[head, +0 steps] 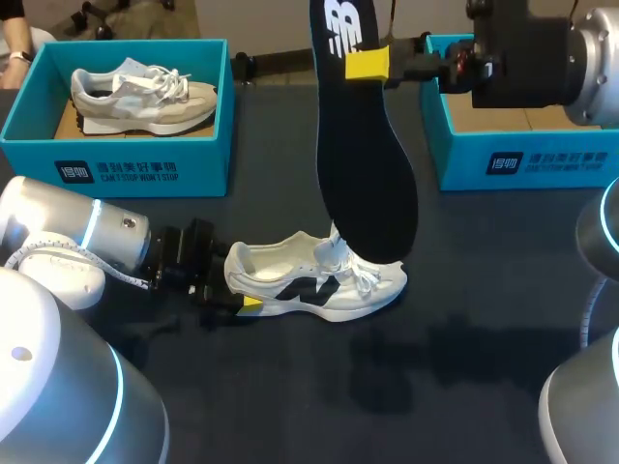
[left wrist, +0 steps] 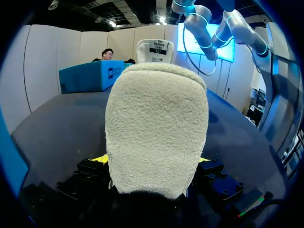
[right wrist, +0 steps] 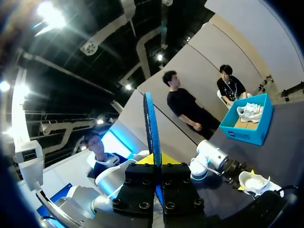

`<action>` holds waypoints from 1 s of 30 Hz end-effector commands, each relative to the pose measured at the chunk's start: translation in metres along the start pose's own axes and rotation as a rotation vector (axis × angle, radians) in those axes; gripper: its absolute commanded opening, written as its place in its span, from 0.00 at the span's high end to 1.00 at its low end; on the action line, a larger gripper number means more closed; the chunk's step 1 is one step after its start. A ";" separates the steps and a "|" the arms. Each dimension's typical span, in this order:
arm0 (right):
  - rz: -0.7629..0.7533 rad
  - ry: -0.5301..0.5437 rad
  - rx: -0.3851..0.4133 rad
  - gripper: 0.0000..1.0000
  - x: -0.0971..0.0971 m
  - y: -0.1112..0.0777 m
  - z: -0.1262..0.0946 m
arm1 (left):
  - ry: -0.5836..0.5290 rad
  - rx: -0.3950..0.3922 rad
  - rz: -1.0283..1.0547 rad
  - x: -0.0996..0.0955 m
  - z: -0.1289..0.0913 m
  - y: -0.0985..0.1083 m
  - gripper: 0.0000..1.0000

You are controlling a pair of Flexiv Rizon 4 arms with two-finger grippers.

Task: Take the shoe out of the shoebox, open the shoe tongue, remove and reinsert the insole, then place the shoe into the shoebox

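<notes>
A white shoe point(head: 319, 280) lies near the middle of the dark table point(head: 290, 406), its long axis running left to right, heel left and toe right. The heel is gripped from both sides by the left gripper point(head: 240, 290). A black insole point(head: 363, 164) is pinched at its upper end by the right gripper point(head: 363, 61), fingers narrow on its thin edge. The insole hangs almost upright, its lower tip over the laces, just right of the shoe's opening; whether it touches them cannot be told. For reinsertion, the tip is judged to need shifting left, toward the heel. One blue shoebox point(head: 135, 159) at far left holds another shoe point(head: 135, 92); a second shoebox point(head: 522, 159) is set at far right.
</notes>
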State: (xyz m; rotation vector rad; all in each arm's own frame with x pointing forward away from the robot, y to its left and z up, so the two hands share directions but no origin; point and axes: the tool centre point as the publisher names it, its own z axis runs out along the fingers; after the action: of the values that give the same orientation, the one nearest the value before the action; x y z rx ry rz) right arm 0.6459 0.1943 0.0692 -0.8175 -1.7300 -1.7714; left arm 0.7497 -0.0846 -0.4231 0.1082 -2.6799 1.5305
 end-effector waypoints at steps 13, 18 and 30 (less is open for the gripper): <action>0.002 -0.002 -0.001 1.00 0.000 0.000 0.002 | 0.002 -0.027 -0.001 0.001 -0.005 -0.003 0.00; 0.002 -0.002 -0.001 1.00 0.000 0.000 0.002 | 0.005 -0.052 0.012 0.004 -0.009 -0.012 0.00; 0.002 -0.002 -0.001 1.00 0.000 0.000 0.002 | 0.014 -0.174 0.015 0.004 -0.023 -0.020 0.00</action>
State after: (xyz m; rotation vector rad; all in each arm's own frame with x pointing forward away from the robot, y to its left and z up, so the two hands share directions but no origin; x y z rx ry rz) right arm 0.6458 0.1942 0.0691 -0.8177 -1.7299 -1.7714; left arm 0.7484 -0.0754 -0.4026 0.0690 -2.7725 1.3498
